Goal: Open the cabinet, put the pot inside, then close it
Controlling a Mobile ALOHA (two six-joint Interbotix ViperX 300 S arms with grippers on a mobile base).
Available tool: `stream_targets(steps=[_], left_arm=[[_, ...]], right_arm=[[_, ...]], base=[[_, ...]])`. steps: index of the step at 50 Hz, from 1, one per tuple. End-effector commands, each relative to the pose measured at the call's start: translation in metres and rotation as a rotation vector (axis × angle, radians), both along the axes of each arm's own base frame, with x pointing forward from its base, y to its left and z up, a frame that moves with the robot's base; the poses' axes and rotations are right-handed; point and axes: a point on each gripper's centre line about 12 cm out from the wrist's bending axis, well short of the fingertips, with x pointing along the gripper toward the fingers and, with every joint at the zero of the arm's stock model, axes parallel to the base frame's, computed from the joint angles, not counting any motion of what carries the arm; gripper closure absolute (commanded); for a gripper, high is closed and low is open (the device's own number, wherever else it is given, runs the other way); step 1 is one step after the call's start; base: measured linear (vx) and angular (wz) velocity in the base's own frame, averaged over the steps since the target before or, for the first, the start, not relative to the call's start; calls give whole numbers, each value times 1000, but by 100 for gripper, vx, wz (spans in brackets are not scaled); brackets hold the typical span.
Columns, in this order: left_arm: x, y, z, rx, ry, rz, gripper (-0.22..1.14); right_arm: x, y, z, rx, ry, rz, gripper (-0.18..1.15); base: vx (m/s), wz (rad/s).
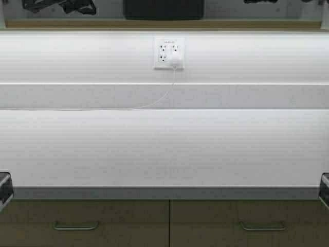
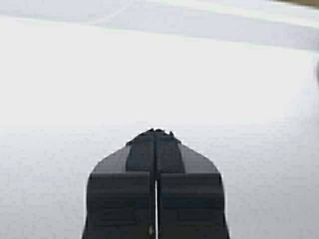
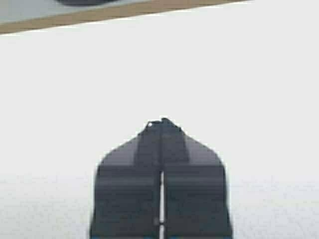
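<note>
White counter (image 1: 164,149) fills most of the high view, running the full width below a white backsplash (image 1: 77,56). On that wall, near the middle, sits an outlet (image 1: 169,53) with a white plug (image 1: 175,61) in it, and a thin white cord (image 1: 128,107) trails down and off to the left along the back of the counter. Along the top edge runs the tan lower lip of the cabinet (image 1: 164,23), with its pale grey inside above it; the doors themselves are out of sight. Inside, at the middle, stands a dark low shape cut off by the picture's top. Left of it, against the same opening, is something dark and tangled that I cannot make out. Below the counter's grey front edge are tan drawers (image 1: 85,224) with horizontal pulls (image 1: 75,226). Both arms are raised above the counter; the right gripper's fingers are out of the picture. In the wrist views the left gripper (image 2: 156,132) has its fingers pressed together on nothing, over the bare counter, and the right gripper (image 3: 162,122) is clenched the same way, also empty, with the cabinet's tan lip (image 3: 124,15) far ahead of it.
</note>
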Motion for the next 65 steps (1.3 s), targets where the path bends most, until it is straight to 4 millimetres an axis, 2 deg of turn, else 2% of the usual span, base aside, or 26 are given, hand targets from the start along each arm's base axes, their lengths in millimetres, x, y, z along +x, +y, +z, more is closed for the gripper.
stream_targets(steps=[1, 12, 15, 20, 23, 28, 34, 45, 52, 60, 65], left_arm=[[2, 0, 5, 2, -5, -1, 87], [5, 5, 2, 15, 6, 14, 87], [9, 12, 2, 18, 13, 37, 87], [17, 36, 10, 21, 11, 110, 87], [22, 52, 18, 24, 0, 157, 87], [35, 84, 41, 38, -52, 254, 87], [47, 134, 82, 76, -133, 390, 87], [30, 208, 149, 103, -219, 603, 87], [13, 251, 184, 121, -297, 750, 87], [7, 297, 213, 150, -350, 879, 87], [23, 313, 228, 167, -371, 894, 87]], right_arm=[[1, 1, 11, -12, -30, 5, 90], [3, -3, 11, -114, -51, 17, 90], [6, -13, 16, -131, -64, -13, 90], [7, -33, 29, -130, -80, -84, 90], [5, -53, 42, -134, -101, -151, 90], [2, -81, 67, -143, -148, -252, 90], [-5, -126, 102, -163, -206, -412, 90], [-32, -202, 164, -261, -341, -689, 90], [-43, -246, 192, -331, -378, -840, 90], [-30, -284, 211, -337, -386, -928, 90], [-10, -300, 224, -349, -403, -932, 90]], base=[[-30, 1], [-26, 2], [-27, 2], [-30, 5], [-31, 15], [-28, 15], [-22, 9], [-15, -1], [-11, -2], [-11, -4], [-10, -4]])
